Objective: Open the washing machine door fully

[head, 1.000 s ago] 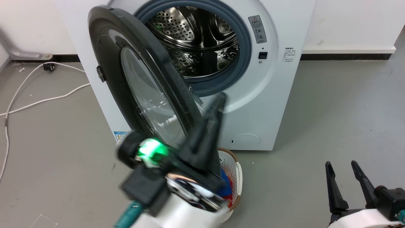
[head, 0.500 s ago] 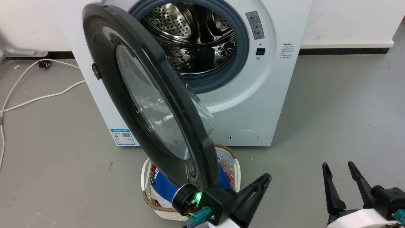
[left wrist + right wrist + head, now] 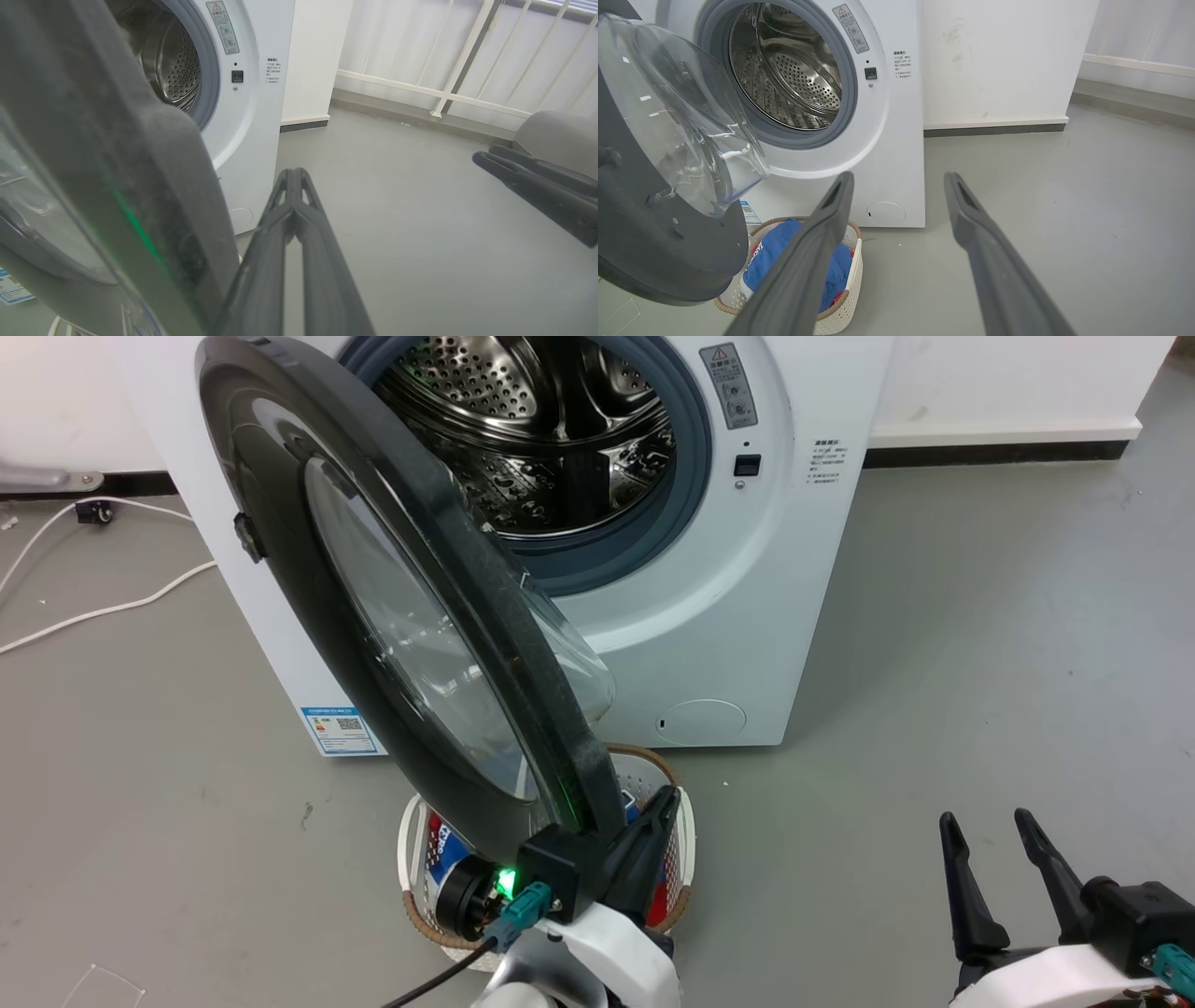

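Pressed together with nothing between them, the two fingers of the left gripper (image 3: 661, 807) lie along the lower free edge of the washing machine door (image 3: 392, 607), on the side that faces the washing machine (image 3: 747, 616). In the left wrist view the left gripper (image 3: 293, 175) is just beside the thick black rim of the door (image 3: 117, 163), but I cannot tell if it really touches it. The right gripper (image 3: 987, 821) waits low at the right, well apart from the door, with its fingers spread and empty; the right wrist view shows the same wide gap (image 3: 899, 179). The door stands about half open, its edge turned toward the robot, and the steel drum (image 3: 523, 429) is uncovered behind it. Below the door a white basket (image 3: 689, 840) with blue clothes (image 3: 784, 247) sits on the grey floor (image 3: 934, 663). I judge that the door is stiff and rather heavy, and that it will turn only around its hinge at the robot's left side. Its glossy black face looks slippery, and the clear glass bowl (image 3: 686, 116) looks like the fragile part. So the better place to push is probably the matte rim near the free edge, far from the hinge, where the least force is needed. A flat push with closed fingers should be enough; a pinch does not seem necessary.
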Controlling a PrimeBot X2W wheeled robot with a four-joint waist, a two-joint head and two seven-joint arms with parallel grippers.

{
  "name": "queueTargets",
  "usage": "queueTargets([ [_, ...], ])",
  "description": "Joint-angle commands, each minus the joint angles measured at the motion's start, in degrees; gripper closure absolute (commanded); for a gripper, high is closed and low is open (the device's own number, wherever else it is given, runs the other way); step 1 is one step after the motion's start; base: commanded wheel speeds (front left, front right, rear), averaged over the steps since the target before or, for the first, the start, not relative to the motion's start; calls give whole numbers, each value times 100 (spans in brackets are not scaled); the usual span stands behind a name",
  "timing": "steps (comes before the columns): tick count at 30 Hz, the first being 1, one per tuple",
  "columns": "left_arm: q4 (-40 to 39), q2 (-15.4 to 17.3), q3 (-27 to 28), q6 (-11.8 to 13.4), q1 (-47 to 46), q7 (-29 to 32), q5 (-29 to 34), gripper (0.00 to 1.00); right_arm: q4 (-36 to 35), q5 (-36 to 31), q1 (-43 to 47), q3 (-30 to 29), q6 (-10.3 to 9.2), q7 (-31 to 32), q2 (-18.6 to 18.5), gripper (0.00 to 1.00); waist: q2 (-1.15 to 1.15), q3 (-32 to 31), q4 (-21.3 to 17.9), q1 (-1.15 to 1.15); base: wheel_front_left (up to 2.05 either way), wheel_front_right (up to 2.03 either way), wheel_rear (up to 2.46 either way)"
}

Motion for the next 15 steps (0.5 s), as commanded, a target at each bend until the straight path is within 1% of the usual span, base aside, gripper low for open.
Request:
queueTargets([
  [1, 86, -9, 40, 30, -107, -90, -37, 100, 6, 22, -101, 11, -1, -16, 14, 0, 0, 28, -22, 0, 0, 0, 0],
  [10, 644, -11, 133, 189, -315, -435, -257, 100, 101, 47, -205, 36, -1, -29, 14, 0, 0, 115, -55, 0, 0, 0, 0],
  [15, 579, 55, 191, 277, -137, -591, -276, 100, 154, 65, -178, -22, -1, -32, 15, 0, 0, 66, 55, 0, 0, 0, 0],
])
